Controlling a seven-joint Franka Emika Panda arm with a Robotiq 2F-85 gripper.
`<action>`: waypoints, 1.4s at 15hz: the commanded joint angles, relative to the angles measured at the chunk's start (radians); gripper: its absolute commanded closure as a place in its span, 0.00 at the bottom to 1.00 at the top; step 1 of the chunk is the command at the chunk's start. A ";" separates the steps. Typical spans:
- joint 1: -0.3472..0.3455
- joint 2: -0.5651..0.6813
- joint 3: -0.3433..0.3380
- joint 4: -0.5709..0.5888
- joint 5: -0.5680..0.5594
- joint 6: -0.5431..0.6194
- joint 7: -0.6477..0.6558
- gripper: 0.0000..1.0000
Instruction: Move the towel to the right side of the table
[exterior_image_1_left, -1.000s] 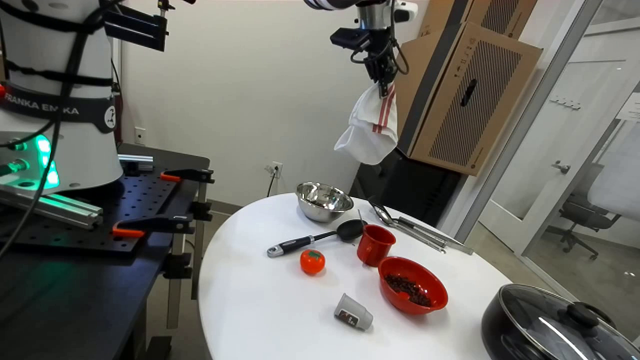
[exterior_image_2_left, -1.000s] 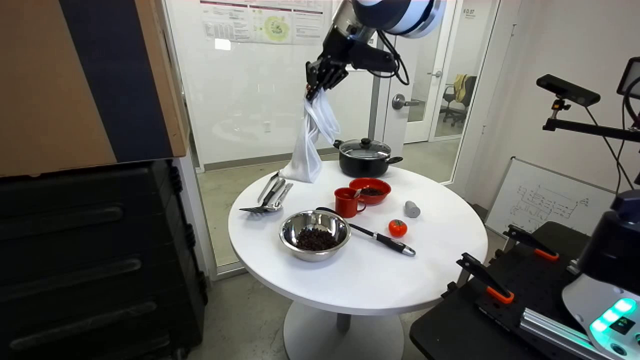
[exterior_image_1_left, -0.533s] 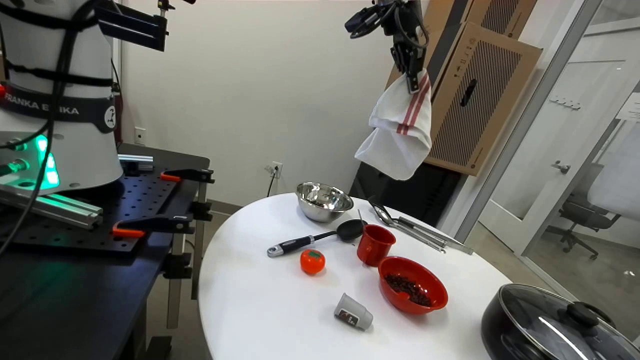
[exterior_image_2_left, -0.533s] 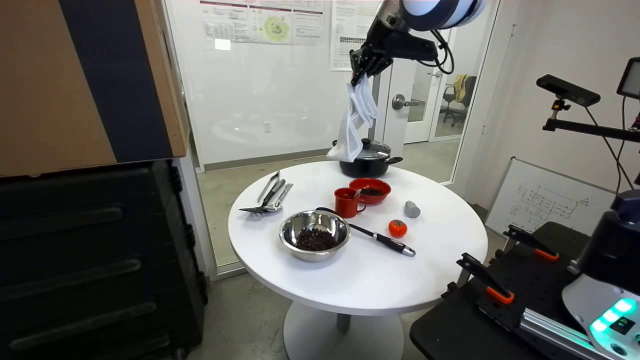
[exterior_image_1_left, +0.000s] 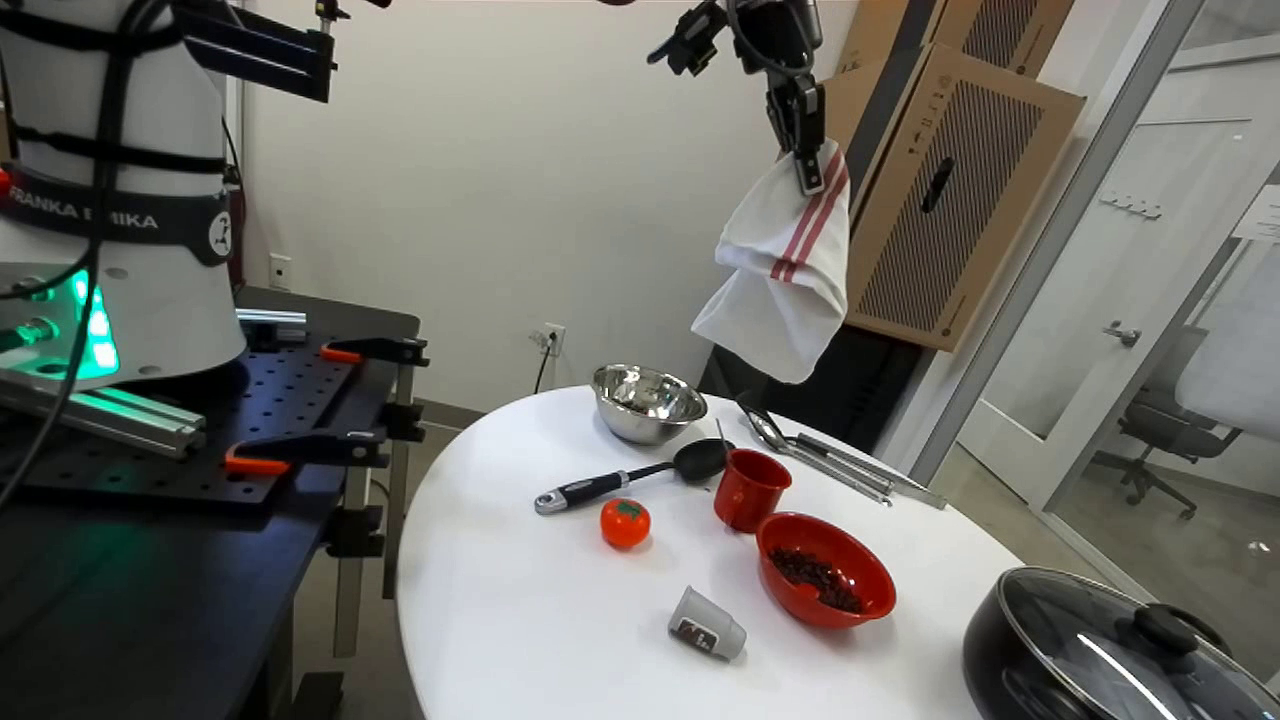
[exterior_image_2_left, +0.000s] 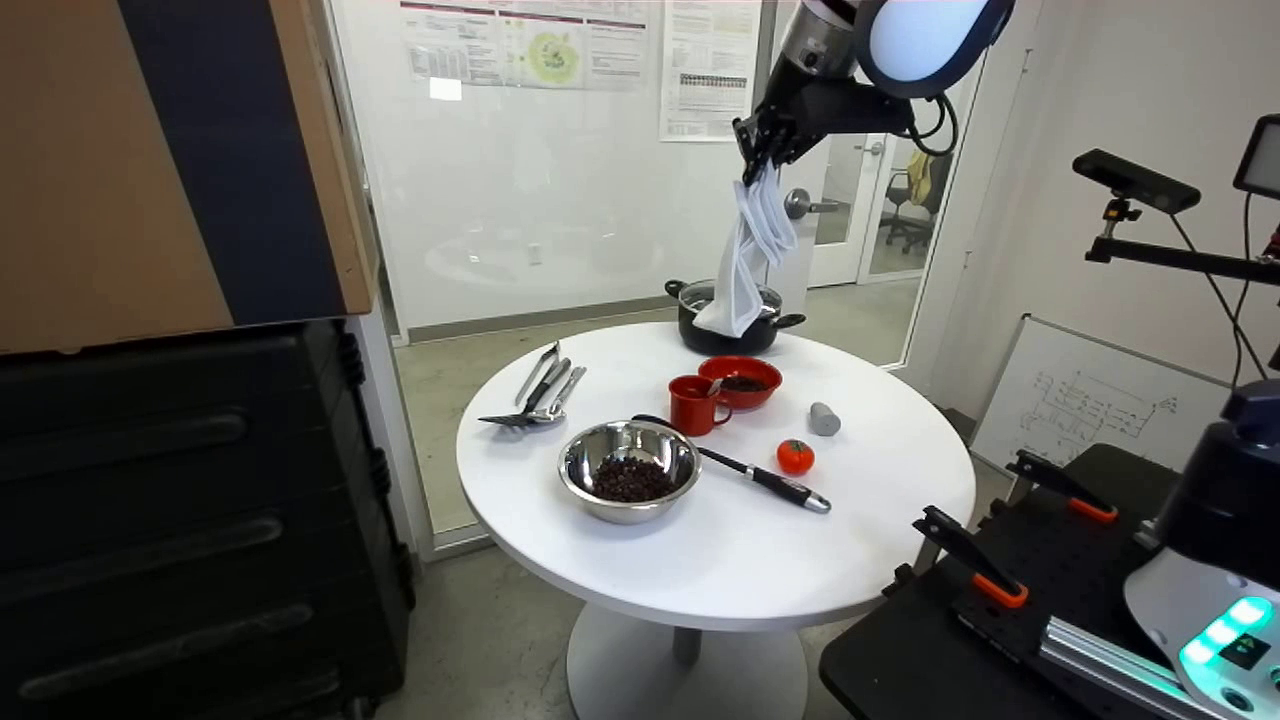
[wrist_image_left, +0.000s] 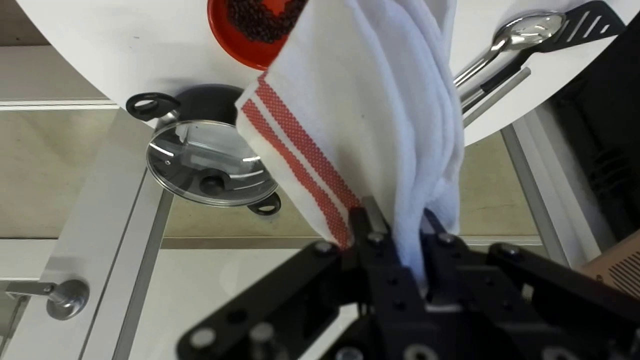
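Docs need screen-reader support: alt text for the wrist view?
Gripper clamped on a red-striped white towel that fills the picture's middle. At left, a black pot with a glass lid, lower than a cropped red bowl of dark pieces; at upper right, a metal spoon and black slotted spatula on a white table.

Round white table (exterior_image_2_left: 720, 565), metal bowl (exterior_image_2_left: 630, 512), tomato (exterior_image_2_left: 795, 457), pot (exterior_image_1_left: 1090, 650)

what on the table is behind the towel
In an exterior view, the black pot: the towel covers the middle of its glass lid. In the wrist view, the towel partly covers the red bowl and the utensils; anything wholly behind it can't be seen.
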 joint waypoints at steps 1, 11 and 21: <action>-0.006 -0.003 0.015 -0.007 -0.012 -0.010 0.029 0.97; -0.025 0.019 0.027 0.001 -0.026 -0.021 0.073 0.97; -0.147 0.001 -0.184 0.022 0.147 -0.012 0.087 0.97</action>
